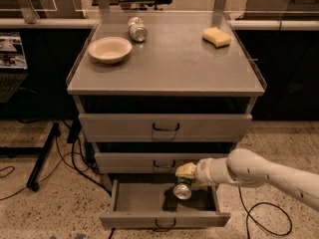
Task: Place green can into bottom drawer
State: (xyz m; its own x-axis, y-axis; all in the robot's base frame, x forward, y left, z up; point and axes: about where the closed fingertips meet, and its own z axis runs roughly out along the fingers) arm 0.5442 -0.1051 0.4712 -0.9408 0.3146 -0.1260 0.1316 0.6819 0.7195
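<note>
The bottom drawer (164, 219) of the grey cabinet is pulled open, its inside in view. The green can (182, 189), dark green with a silver end facing me, hangs tilted over the right part of the drawer's inside. My gripper (185, 176) comes in from the right on a white arm and is shut on the green can from above, holding it just inside the drawer opening, under the middle drawer's front (164, 162).
On the cabinet top stand a pale bowl (109, 49), a silver-white can (137, 29) lying on its side and a yellow sponge (217, 37). The top drawer (165, 127) is shut. Cables and a black stand leg (42, 156) lie on the floor at the left.
</note>
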